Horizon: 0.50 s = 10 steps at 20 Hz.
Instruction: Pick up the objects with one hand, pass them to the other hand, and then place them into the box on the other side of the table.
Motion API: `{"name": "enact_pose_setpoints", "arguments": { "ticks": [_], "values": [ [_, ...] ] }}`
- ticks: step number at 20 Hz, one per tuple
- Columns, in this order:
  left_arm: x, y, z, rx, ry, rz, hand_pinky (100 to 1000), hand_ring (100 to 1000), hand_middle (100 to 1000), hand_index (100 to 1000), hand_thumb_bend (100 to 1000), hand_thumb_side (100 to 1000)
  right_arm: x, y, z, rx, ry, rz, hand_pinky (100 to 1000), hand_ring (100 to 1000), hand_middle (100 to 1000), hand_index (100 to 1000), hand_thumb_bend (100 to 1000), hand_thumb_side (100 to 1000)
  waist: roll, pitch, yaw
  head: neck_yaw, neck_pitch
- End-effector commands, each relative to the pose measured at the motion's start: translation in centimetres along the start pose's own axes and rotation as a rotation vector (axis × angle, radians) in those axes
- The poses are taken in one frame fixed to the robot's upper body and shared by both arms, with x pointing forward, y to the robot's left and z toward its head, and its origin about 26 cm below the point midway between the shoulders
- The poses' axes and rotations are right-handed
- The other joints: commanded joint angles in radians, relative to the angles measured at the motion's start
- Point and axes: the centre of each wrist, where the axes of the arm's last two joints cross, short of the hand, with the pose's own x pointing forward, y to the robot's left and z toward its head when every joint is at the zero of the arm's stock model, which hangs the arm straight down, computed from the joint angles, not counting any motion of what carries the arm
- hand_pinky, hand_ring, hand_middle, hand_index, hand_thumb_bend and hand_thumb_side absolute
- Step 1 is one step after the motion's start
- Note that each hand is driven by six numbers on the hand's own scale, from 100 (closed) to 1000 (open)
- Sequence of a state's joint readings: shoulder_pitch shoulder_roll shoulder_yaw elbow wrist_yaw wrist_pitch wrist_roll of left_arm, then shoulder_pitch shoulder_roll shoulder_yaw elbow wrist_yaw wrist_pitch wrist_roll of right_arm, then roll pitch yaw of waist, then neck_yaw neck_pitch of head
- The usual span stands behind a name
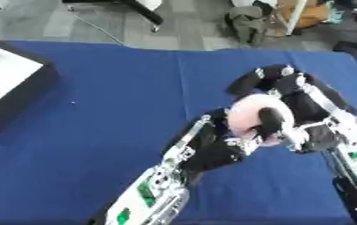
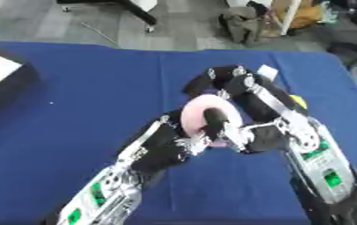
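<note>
1. A table covered with a blue cloth [image 1: 120,132] fills most of the view; beyond its far edge lies a grey floor with furniture legs and some bags.
2. A box [image 1: 12,88] with black walls and a white inside sits at the left edge of the table, well apart from both hands.
3. The two hands meet over the middle-right of the cloth, with a pink ring [image 2: 201,112] between them.
4. The right hand [image 2: 247,103] comes in from the right; its fingers curl over the far side of the ring and its thumb crosses the ring's front, so it holds the ring.
5. The left hand [image 1: 212,149] comes up from the lower left and touches the ring's lower left edge; whether its fingers close on the ring I cannot tell.
6. The ring is tilted up with its flat face toward the camera; being round, it shows no clear long axis.
7. A small yellow thing [image 2: 298,102] shows just behind the right hand.
</note>
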<state>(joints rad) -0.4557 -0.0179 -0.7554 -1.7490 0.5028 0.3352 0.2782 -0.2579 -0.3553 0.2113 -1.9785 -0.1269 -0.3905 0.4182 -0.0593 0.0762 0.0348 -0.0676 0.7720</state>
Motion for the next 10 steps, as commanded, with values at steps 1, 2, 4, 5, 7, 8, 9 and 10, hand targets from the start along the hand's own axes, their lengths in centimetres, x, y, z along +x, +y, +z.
{"name": "enact_pose_setpoints", "arguments": {
  "ticks": [1, 2, 4, 5, 7, 8, 9, 10],
  "values": [
    [1.01, -0.21, -0.13, 0.0, -0.032, 0.007, 639, 671, 641, 383, 100, 210, 0.6, -0.26, -0.39, 0.02, -0.019, 0.018, 731, 737, 576, 379, 100, 470, 0.0, -0.015, -0.002, 0.001, -0.002],
    [1.01, -0.22, -0.12, 0.0, -0.033, 0.009, 639, 669, 638, 370, 100, 210, 0.6, -0.25, -0.39, 0.021, -0.018, 0.017, 731, 737, 577, 390, 100, 470, 0.0, -0.015, -0.002, 0.001, -0.002],
    [1.03, -0.25, -0.09, -0.007, -0.036, 0.011, 638, 667, 630, 342, 100, 207, 0.59, -0.25, -0.39, 0.021, -0.017, 0.016, 734, 742, 586, 434, 100, 470, 0.0, -0.015, -0.002, 0.001, -0.002],
    [1.04, -0.26, -0.07, -0.011, -0.038, 0.013, 638, 668, 627, 329, 100, 204, 0.59, -0.26, -0.37, 0.02, -0.017, 0.015, 736, 745, 593, 493, 100, 470, 0.0, -0.015, -0.003, 0.001, -0.002],
    [1.1, -0.26, -0.02, -0.02, -0.043, 0.015, 639, 668, 626, 320, 100, 202, 0.6, -0.38, -0.3, 0.011, -0.013, 0.018, 739, 750, 606, 533, 100, 470, 0.0, -0.015, -0.004, 0.002, -0.002],
    [1.14, -0.25, 0.01, -0.025, -0.047, 0.016, 639, 668, 625, 316, 100, 201, 0.61, -0.47, -0.25, 0.004, -0.011, 0.021, 740, 752, 613, 571, 100, 470, 0.0, -0.014, -0.004, 0.003, -0.002],
    [1.17, -0.25, 0.04, -0.03, -0.05, 0.018, 639, 667, 624, 313, 100, 199, 0.62, -0.57, -0.21, -0.005, -0.008, 0.026, 741, 754, 621, 599, 100, 470, 0.0, -0.014, -0.005, 0.003, -0.002],
    [1.21, -0.24, 0.07, -0.035, -0.052, 0.018, 639, 667, 624, 311, 100, 198, 0.63, -0.66, -0.17, -0.016, -0.006, 0.03, 742, 755, 629, 625, 100, 470, 0.0, -0.014, -0.005, 0.003, -0.002]
  ]
}}
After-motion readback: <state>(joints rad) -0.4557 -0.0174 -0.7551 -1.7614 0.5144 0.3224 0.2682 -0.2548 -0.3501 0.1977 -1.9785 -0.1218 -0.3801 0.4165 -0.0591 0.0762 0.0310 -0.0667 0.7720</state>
